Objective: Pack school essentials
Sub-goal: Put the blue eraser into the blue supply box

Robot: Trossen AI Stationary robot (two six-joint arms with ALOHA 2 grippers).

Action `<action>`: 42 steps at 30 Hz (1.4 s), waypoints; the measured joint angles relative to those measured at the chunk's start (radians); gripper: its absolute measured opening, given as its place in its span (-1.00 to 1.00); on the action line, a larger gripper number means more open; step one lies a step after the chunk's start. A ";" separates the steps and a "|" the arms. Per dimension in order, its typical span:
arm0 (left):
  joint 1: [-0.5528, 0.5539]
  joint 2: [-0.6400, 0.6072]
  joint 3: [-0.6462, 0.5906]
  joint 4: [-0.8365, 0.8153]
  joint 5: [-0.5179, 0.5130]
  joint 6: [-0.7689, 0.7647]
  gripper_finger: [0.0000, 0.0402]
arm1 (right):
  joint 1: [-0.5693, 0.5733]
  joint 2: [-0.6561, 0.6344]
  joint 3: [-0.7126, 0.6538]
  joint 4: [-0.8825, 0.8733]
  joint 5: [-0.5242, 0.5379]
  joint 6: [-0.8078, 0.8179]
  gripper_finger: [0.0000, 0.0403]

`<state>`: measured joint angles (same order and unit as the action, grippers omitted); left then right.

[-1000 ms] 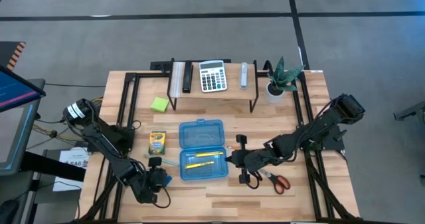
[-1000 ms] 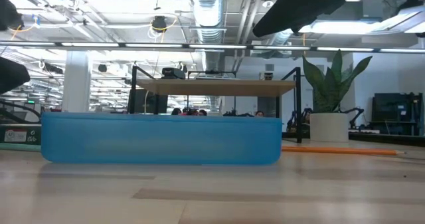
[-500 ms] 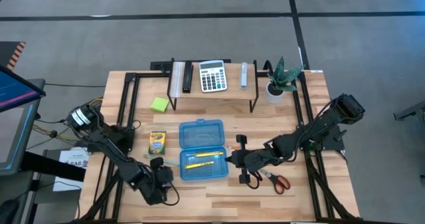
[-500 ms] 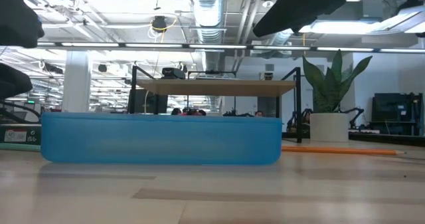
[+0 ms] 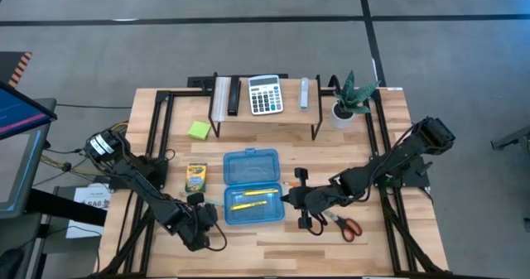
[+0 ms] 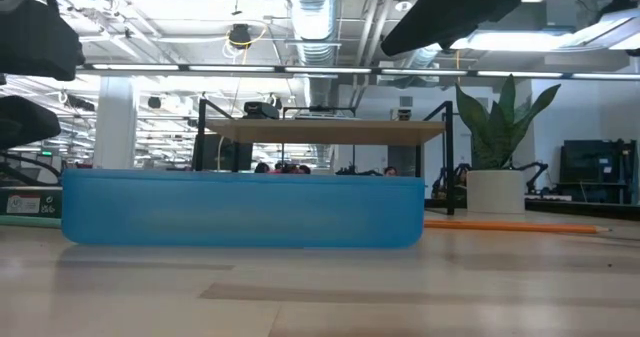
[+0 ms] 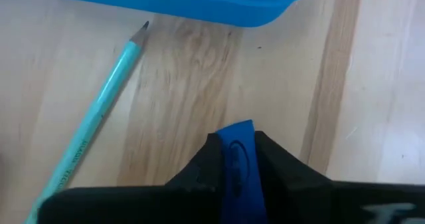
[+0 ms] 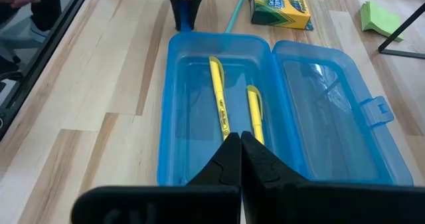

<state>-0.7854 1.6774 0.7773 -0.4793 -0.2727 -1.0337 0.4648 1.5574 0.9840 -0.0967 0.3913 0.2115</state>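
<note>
The left gripper [image 5: 197,212] hangs low over the front left part of the wooden bench [image 5: 273,142], its two dark fingers [image 7: 209,164] clamped on a small blue object [image 7: 236,159] that stands up between them; what that object is cannot be told. Just beyond those fingers lies a teal pencil [image 7: 99,114], slanting with its dark tip toward the near wall of the open blue plastic case [image 5: 252,187], which rests a little farther ahead of them. The right gripper [image 5: 300,201] hovers at the opposite side of the case, its fingers [image 8: 229,159] pressed together with nothing between them, and their tips hang over the case's tray. In that tray, straight ahead of the right fingers, lie two yellow markers [image 8: 220,106] side by side, and the hinged clear-blue lid [image 8: 335,111] lies flat open beside them. Beyond the case from the right fingers sits the yellow-green crayon box [image 8: 281,7], and farther off to one side the lime-green sticky-note pad [image 8: 380,17] lies near a black shelf leg. Red-handled scissors [image 5: 345,226] rest on the bench close beside the right gripper, away from the case, and an orange pencil [image 6: 515,226] lies on the wood near them. At the back of the bench a low shelf [image 5: 265,113] carries a grey-white calculator [image 5: 265,94], and a small potted plant [image 5: 349,97] stands beside it.
</note>
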 joint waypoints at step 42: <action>0.275 -0.037 0.198 0.170 -0.153 0.622 -0.67 | 0.000 0.000 0.000 -0.004 0.000 -0.002 -0.96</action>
<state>-0.5107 1.6401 0.9751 -0.3096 -0.4255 -0.4118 0.4644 1.5578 0.9840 -0.1006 0.3912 0.2096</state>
